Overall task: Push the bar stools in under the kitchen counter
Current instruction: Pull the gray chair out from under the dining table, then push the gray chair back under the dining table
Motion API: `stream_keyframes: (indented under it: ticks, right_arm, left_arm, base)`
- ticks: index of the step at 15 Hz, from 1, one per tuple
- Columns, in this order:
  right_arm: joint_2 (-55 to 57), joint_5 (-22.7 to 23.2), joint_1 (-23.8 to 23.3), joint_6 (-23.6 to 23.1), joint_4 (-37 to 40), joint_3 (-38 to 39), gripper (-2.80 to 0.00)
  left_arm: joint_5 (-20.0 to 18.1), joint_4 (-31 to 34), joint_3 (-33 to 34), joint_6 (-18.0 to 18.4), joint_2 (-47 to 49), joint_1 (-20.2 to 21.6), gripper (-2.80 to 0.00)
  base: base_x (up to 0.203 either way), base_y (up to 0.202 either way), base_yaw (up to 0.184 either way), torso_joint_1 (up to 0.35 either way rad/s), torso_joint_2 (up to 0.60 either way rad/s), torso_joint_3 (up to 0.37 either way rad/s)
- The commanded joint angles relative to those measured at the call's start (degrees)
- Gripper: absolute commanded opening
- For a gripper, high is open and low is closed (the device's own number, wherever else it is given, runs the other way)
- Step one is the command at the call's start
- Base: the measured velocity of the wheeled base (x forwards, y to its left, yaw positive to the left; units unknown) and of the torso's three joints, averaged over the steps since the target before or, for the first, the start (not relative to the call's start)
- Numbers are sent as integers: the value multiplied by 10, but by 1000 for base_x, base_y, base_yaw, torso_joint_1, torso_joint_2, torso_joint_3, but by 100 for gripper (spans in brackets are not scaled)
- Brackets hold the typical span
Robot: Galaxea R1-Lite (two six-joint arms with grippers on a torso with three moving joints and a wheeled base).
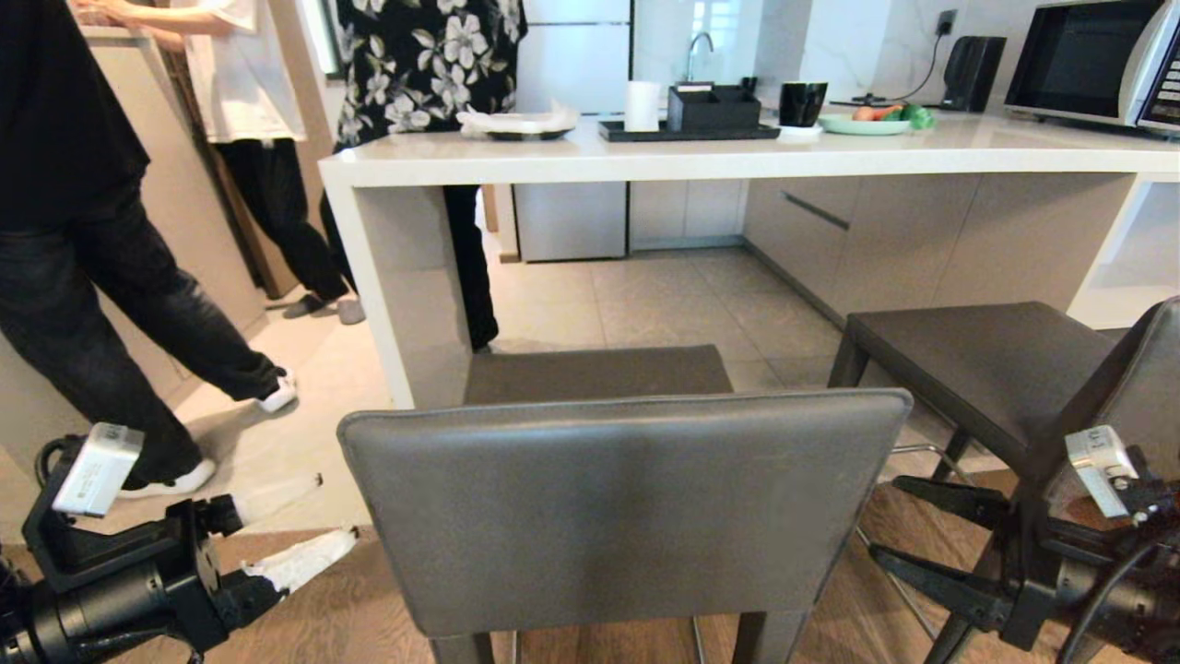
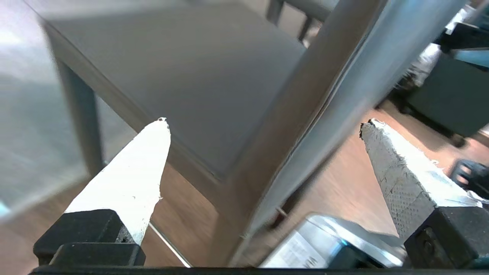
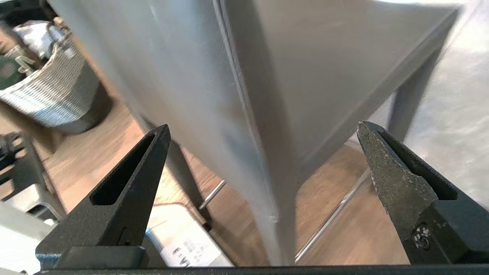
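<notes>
Bar stools: two dark grey leather stools stand before the bench; the near stool (image 1: 627,507) sits between the two claws with its backrest toward the camera, the second stool (image 1: 996,378) is beyond the right claw, turned at an angle
Near stool seat: its front part reaches just under the edge of the bench top; the backrest and back legs stand out over the wood floor (image 1: 350,609)
Second stool: its seat is short of the bench, its backrest rising just behind the right claw
Bench: long white stone top (image 1: 830,157) with a slab side panel, well ahead of both claws
Left claw (image 1: 318,521): low, just beside the left edge of the near stool's backrest, white-wrapped fingers spread wide, pinching nothing, pointing toward the backrest
Left wrist view: the backrest's side edge (image 2: 305,126) runs up between the two spread fingers (image 2: 137,179); no contact visible
Right claw (image 1: 899,521): low, near the right edge of the same backrest, black fingers spread wide, empty, pointing toward it
Right wrist view: the backrest's edge (image 3: 244,114) lies between the spread fingers (image 3: 126,191), apart from them; a chrome footrest bar (image 3: 332,217) shows below
On the bench: a black tray (image 1: 687,132), a white cup, a black mug (image 1: 802,102), a green plate with vegetables (image 1: 867,124), a microwave (image 1: 1097,60)
People: three stand beyond the left claw, beside the bench's end
Basket: a woven basket (image 3: 53,95) on the floor, seen past the right claw
</notes>
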Motion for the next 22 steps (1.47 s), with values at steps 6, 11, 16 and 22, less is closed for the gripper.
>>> stream_keyframes:
  ticks: [6,11,16,22]
  right_arm:
    - [-125,6,-73,56,-1,4,0]
    - [-232,-6,-144,112,7,2,0]
    - [-296,-13,-254,141,12,-20,0]
    - [-409,-225,-323,143,331,-168,0]
  left_arm:
    - [1,-5,1,-6,-119,82,0]
    - [1,-5,-6,-151,-248,110,0]
    - [0,-3,-41,-241,-308,194,0]
    - [-5,75,-82,-240,-382,402,0]
  base:
    - [0,0,0,0,0,0]
    - [0,0,0,0,0,0]
    - [0,0,0,0,0,0]
    - [0,0,0,0,0,0]
